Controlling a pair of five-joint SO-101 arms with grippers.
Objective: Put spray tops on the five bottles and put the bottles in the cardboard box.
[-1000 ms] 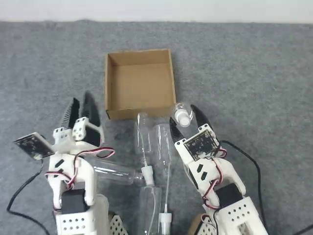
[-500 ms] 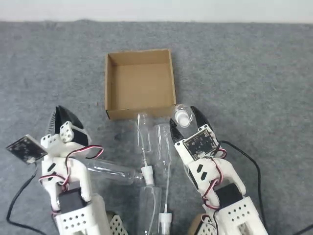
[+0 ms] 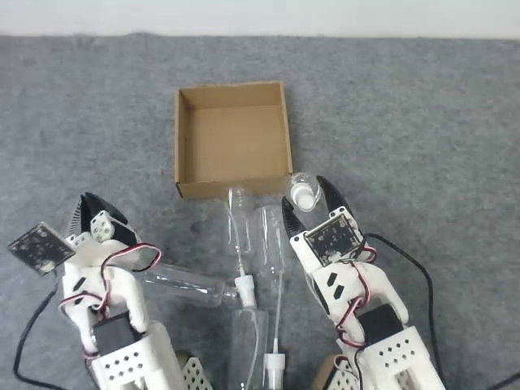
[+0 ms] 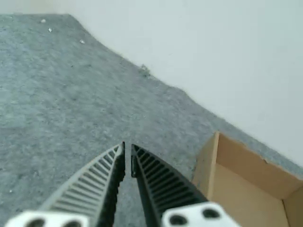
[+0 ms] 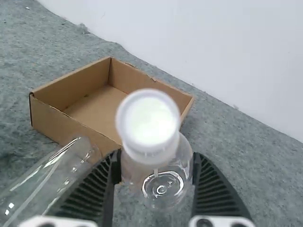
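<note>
The open cardboard box (image 3: 231, 138) sits on the grey carpet at the back centre. My right gripper (image 3: 309, 201) is just off the box's near right corner, shut on a clear bottle (image 5: 158, 177) that carries a white spray top (image 5: 147, 118), which faces the wrist camera. The box (image 5: 90, 99) lies right behind it. My left gripper (image 3: 91, 203) is at the near left, well away from the box, shut and empty; its fingertips (image 4: 120, 152) nearly touch above bare carpet. Several clear bottles (image 3: 258, 231) lie between the arms.
One bottle (image 3: 183, 283) lies crosswise by the left arm's base, its open neck (image 3: 244, 288) pointing right. Another bottle (image 3: 248, 337) lies at the near edge. A white wall (image 4: 213, 56) runs behind the carpet. Bare carpet stretches to both sides of the box.
My left arm has swung left and drawn back from the box's near left corner, gripper now shut. The right arm and its bottle have not moved.
</note>
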